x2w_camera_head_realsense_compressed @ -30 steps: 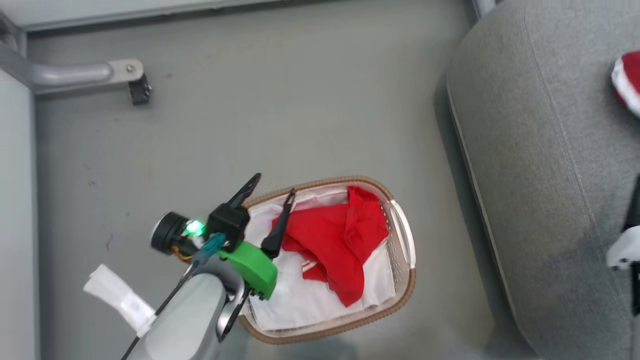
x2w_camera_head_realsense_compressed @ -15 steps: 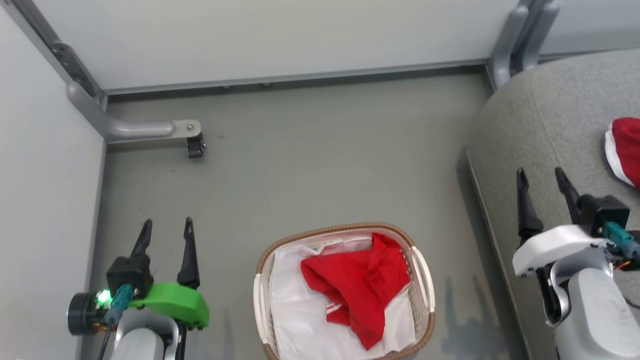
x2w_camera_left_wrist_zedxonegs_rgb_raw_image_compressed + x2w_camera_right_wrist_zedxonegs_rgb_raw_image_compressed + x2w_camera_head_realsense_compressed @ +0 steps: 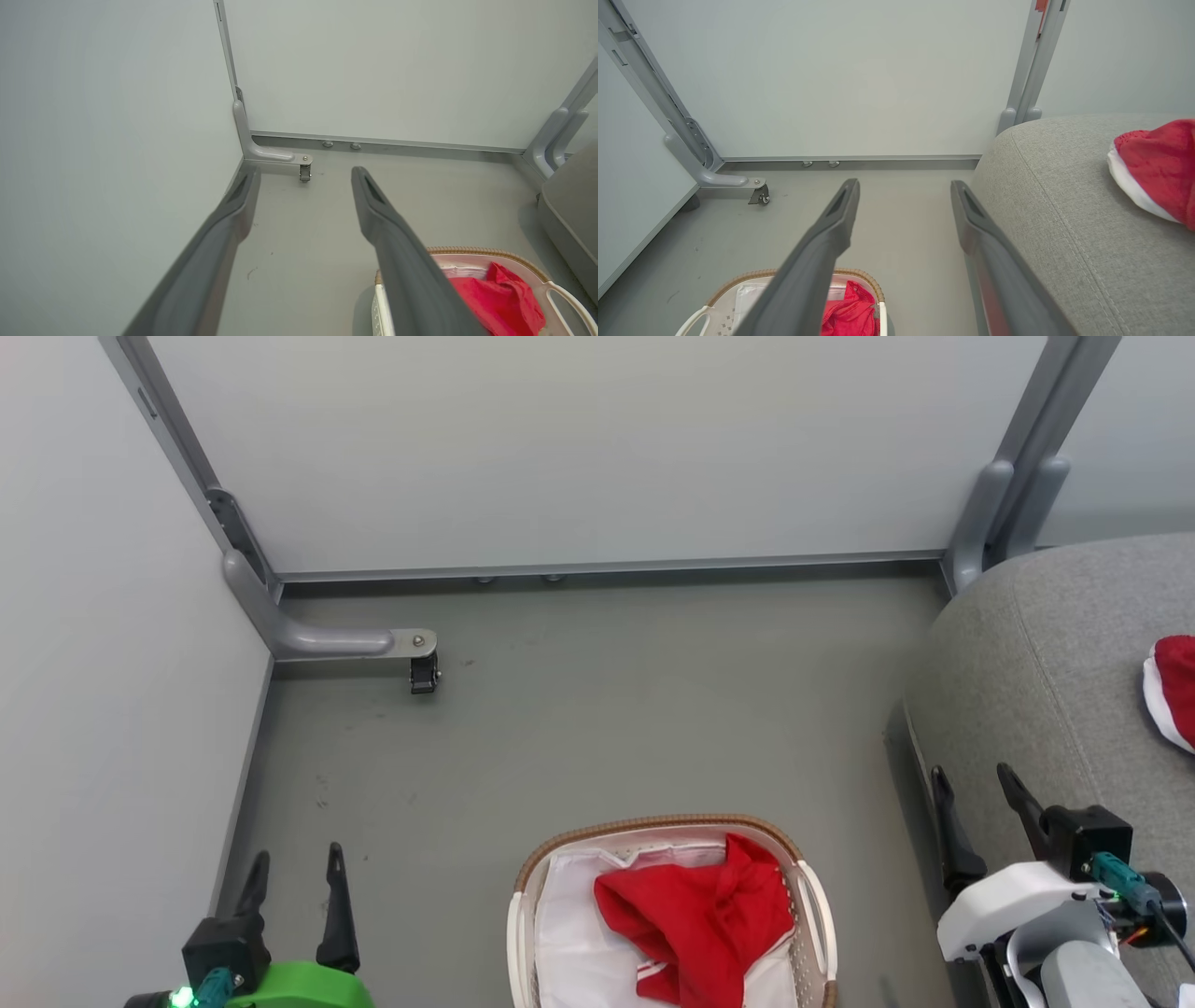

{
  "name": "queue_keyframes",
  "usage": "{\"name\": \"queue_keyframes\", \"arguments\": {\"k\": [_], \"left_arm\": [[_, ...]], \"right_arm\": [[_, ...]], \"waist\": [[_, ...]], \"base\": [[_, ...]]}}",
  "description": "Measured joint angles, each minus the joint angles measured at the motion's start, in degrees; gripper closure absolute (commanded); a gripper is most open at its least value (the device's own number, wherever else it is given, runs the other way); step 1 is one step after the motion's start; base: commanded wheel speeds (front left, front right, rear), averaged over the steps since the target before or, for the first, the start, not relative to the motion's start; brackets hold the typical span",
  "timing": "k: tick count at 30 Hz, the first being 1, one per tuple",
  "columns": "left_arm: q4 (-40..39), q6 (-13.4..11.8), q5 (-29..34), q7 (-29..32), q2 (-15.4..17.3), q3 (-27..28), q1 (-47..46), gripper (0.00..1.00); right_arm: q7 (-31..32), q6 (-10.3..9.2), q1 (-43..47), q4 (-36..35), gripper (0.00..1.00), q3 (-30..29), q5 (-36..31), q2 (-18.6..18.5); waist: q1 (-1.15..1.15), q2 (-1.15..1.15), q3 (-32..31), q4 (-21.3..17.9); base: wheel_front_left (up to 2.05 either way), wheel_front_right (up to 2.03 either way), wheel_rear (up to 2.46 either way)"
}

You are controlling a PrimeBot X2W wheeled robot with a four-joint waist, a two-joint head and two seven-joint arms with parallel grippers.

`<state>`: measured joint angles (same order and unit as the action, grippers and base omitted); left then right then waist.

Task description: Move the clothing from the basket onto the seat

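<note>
A crumpled red garment point(image 3: 705, 919) lies in the cream basket point(image 3: 812, 915) on its white liner point(image 3: 569, 943), at the bottom centre of the head view. A second red piece with a white edge point(image 3: 1172, 691) rests on the grey seat point(image 3: 1046, 681) at the right. My left gripper point(image 3: 294, 868) is open and empty at the lower left, well clear of the basket. Beside the seat's front edge my right gripper point(image 3: 971, 789) stands open, holding nothing. The wrist views show the red garment point(image 3: 502, 298) point(image 3: 850, 310) and the white-edged piece point(image 3: 1155, 172).
Pale partition walls point(image 3: 579, 448) close off the back and left. A grey bracket foot with a small caster point(image 3: 422, 670) juts onto the floor at the back left, and a grey post point(image 3: 1018, 495) stands by the seat's far corner.
The head camera has tilted up, so the whole picture slid down. My left gripper has drawn back from over the basket to the lower left, empty; the right gripper came into sight beside the seat.
</note>
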<state>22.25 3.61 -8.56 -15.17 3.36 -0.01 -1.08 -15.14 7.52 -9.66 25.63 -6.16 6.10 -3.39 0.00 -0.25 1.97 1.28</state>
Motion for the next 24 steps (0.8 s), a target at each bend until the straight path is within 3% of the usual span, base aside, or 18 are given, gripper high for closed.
{"name": "queue_keyframes", "arguments": {"k": [12,24], "left_arm": [[2.3,2.0,-1.2,0.0,-0.4,-3.4,-0.5,0.0],[12.4,3.7,-7.9,0.0,-0.5,-19.3,-15.6,0.0]], "right_arm": [[0.0,0.0,-0.8,-0.1,0.0,3.2,-0.1,-0.8],[0.0,0.0,-11.8,-5.7,0.0,5.3,-0.1,-1.8]], "waist": [[0.0,0.0,0.0,-1.3],[0.0,0.0,10.1,-4.7]], "base": [[0.0,0.0,0.0],[0.0,0.0,0.0]]}}
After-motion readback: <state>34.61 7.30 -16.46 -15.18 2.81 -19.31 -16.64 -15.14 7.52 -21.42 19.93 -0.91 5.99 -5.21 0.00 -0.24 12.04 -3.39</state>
